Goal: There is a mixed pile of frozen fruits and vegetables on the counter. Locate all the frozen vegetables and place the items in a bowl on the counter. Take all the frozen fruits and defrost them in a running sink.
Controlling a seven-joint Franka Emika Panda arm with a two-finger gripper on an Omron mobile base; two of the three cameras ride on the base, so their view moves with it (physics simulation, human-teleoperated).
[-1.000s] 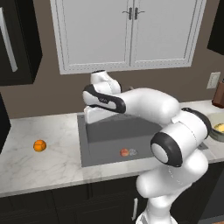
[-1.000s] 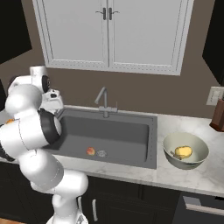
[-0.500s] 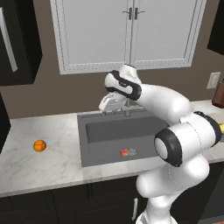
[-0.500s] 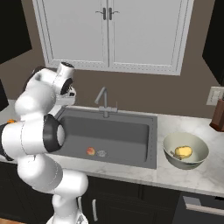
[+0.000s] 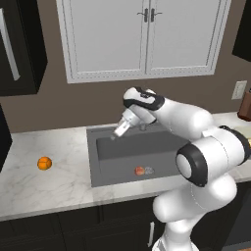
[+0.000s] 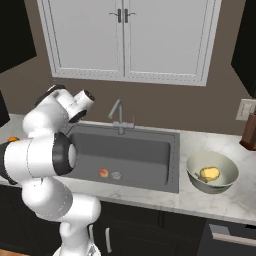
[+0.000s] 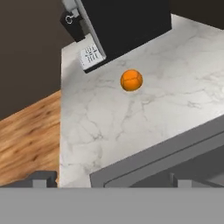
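Observation:
An orange ball (image 5: 44,163) lies alone on the white counter (image 5: 59,186), left of the sink (image 5: 122,149). The hand view has this orange ball (image 7: 131,80) ahead of my gripper (image 7: 109,179), whose jaws stand open and empty above the sink's left rim. In the left base view my gripper (image 5: 119,130) hangs over the basin's back-left corner, well away from the ball. A reddish-pink ball (image 5: 139,170) rests on the sink floor beside the drain (image 5: 149,170). The beige bowl (image 6: 226,182) on the right counter holds a yellow lumpy piece (image 6: 209,173).
A slim faucet (image 6: 118,112) rises behind the sink. A tall black appliance (image 7: 127,22) stands at the counter's far left end, with wood floor (image 7: 26,135) beyond the counter's edge. White wall cabinets (image 5: 142,34) hang above. A brown block (image 6: 248,132) stands at the far right.
The arm has swung a little to the right and the hand has dropped toward the sink's back-left corner. The gripper stayed open. The balls and the bowl have not moved.

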